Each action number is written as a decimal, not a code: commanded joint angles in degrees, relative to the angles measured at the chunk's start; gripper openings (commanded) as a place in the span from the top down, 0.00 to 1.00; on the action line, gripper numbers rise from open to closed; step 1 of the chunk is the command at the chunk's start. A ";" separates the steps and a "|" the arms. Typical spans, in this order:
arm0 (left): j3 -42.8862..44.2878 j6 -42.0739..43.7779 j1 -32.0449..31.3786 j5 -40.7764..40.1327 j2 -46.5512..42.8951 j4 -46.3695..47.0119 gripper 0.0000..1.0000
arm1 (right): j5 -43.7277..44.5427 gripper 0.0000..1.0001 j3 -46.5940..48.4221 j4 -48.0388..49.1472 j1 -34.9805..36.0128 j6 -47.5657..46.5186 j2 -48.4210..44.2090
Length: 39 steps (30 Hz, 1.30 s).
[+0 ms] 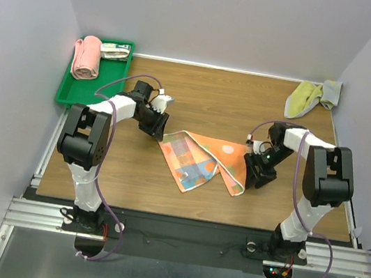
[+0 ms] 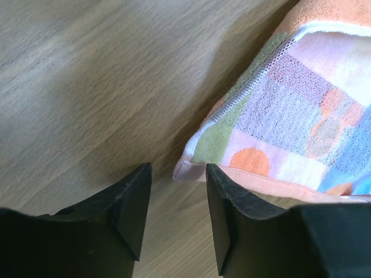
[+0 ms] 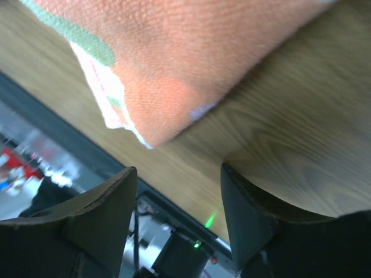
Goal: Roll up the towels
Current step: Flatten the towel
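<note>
1. Lying flat and loosely folded on the table [image 1: 214,94], not yet rolled, the orange towel [image 1: 203,159] is flanked by both grippers; part of its patterned face is turned up.
2. At the orange towel's left corner the left gripper [image 2: 177,174] is set low, its jaws parted over bare wood. Nothing is clasped, and the corner is seen just ahead of the tips.
3. At the orange towel's right corner the right gripper [image 3: 178,174] is likewise unclenched and empty, the cloth lying just beyond its fingers.
4. Opposite corners are judged to have been chosen so that one edge can be pinched at both ends and kept straight when rolling is begun.
5. Well behind and to the right of the orange towel, the yellow-green towel [image 1: 309,96] is bunched and untouched, presumably left for later.
6. Well behind and to the left of the orange towel, a pink roll [image 1: 87,56] is held in a green tray [image 1: 72,96].
</note>
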 commanded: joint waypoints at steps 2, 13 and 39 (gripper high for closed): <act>2.04 -0.92 -0.41 2.73 2.29 0.64 0.50 | -2.58 0.36 1.06 -0.86 1.44 -2.27 4.31; 4.50 -1.71 -0.33 4.67 4.57 1.08 0.75 | -2.24 0.65 4.84 7.22 2.50 5.73 7.92; 4.85 7.17 0.38 -5.44 -8.26 -7.09 1.00 | 21.95 0.99 26.70 -0.49 1.27 -8.86 -3.79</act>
